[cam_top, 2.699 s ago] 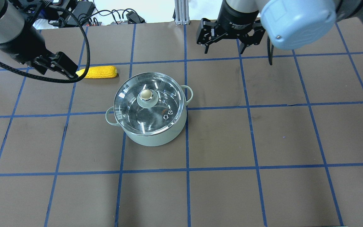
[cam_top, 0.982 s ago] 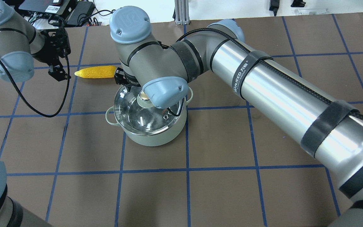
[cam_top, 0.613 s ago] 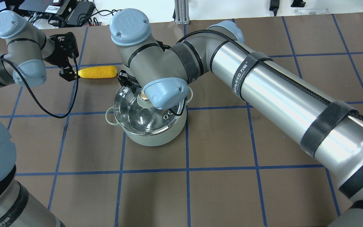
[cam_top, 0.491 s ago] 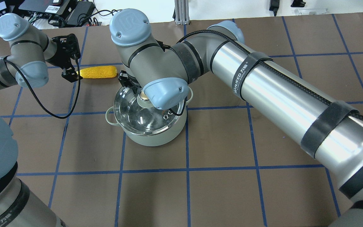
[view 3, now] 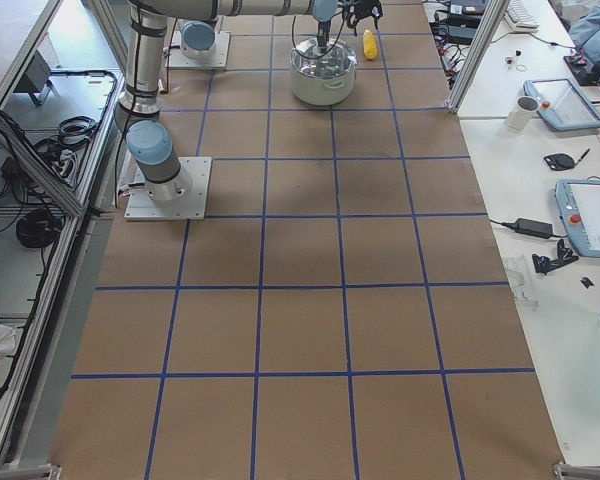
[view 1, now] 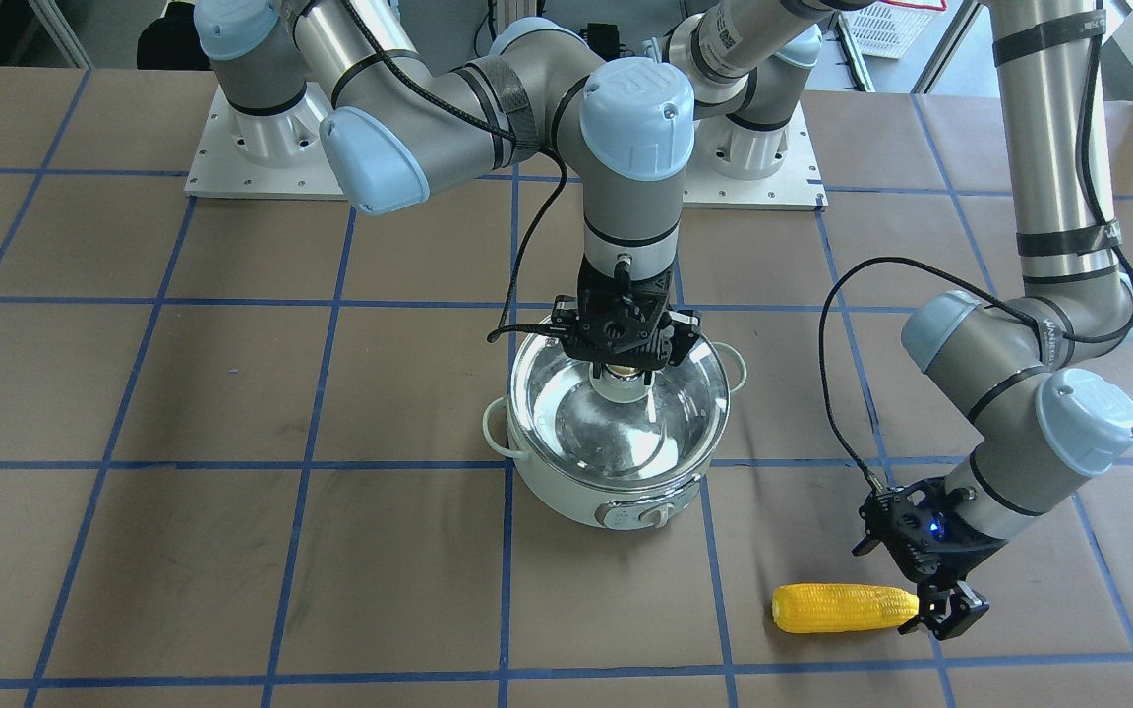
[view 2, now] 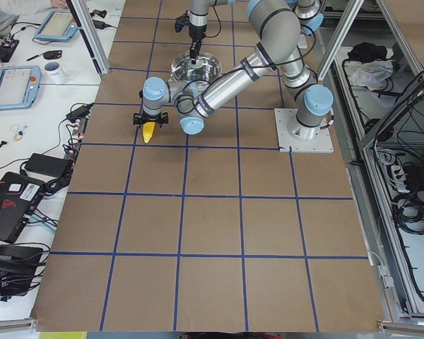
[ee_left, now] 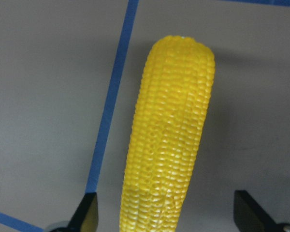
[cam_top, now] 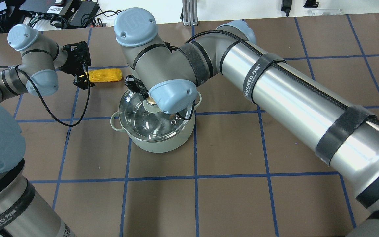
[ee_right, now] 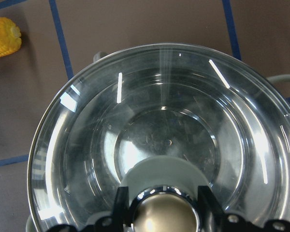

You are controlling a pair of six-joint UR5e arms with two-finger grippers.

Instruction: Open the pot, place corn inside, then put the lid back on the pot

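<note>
Lid-removal step. Right fingers [ee_right: 122,205] clamped on lid [ee_right: 87,145] by knob; left fingers [ee_left: 89,215] apart, straddling corn [ee_left: 169,135]. Next: lift lid straight up.

The pot [cam_top: 156,143] stands near the middle of the table [cam_top: 242,197], with the lid [cam_top: 140,115] on it. The corn [cam_top: 105,75] lies on the table to the pot's left, farther from the robot and apart from the pot. The left gripper [cam_top: 85,79] is at the corn's end away from the pot, a finger on either side. The right gripper [ee_right: 164,205] is over the lid, straddling its knob [ee_right: 164,217].
</note>
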